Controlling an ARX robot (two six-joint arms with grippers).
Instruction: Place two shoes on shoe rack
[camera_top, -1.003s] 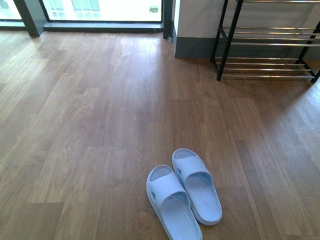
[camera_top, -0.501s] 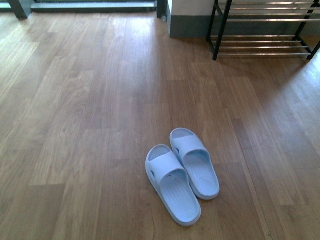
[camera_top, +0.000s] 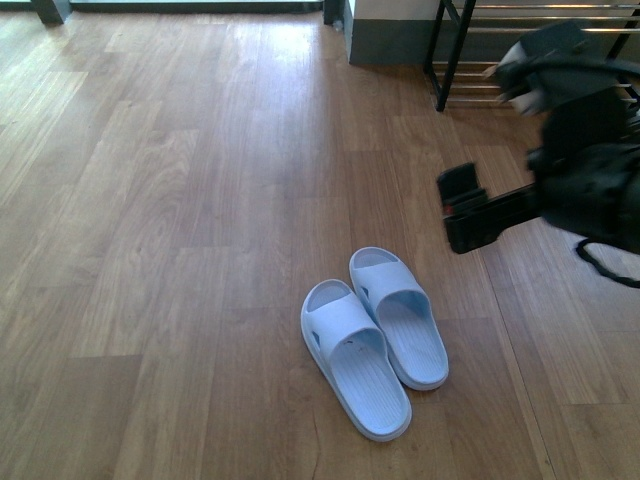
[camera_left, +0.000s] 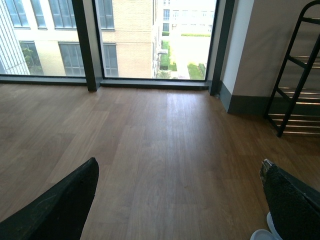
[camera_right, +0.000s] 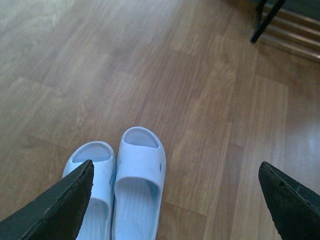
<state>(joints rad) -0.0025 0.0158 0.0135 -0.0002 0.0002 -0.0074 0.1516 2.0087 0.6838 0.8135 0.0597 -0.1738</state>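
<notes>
Two pale blue slide sandals lie side by side on the wooden floor, one (camera_top: 357, 368) nearer and one (camera_top: 402, 318) just right of it. The shoe rack (camera_top: 452, 60), black frame with chrome bars, stands against the wall at the far right. My right gripper (camera_top: 463, 210) hangs open above the floor, to the right of the sandals and apart from them. In the right wrist view its fingers span wide (camera_right: 176, 170), with both sandals (camera_right: 138, 180) below on one side. My left gripper (camera_left: 180, 170) is open over bare floor, with a sandal's edge (camera_left: 262, 234) by one finger.
A grey-skirted wall corner (camera_top: 385, 35) stands left of the rack. Floor-to-ceiling windows (camera_left: 130, 40) with dark frames line the far side of the room. The rack's lower bars (camera_right: 287, 30) show at the right wrist view's corner.
My right arm has come into the front view at the right. The view has tilted down, so the sandals sit higher in the picture and less of the rack shows.
</notes>
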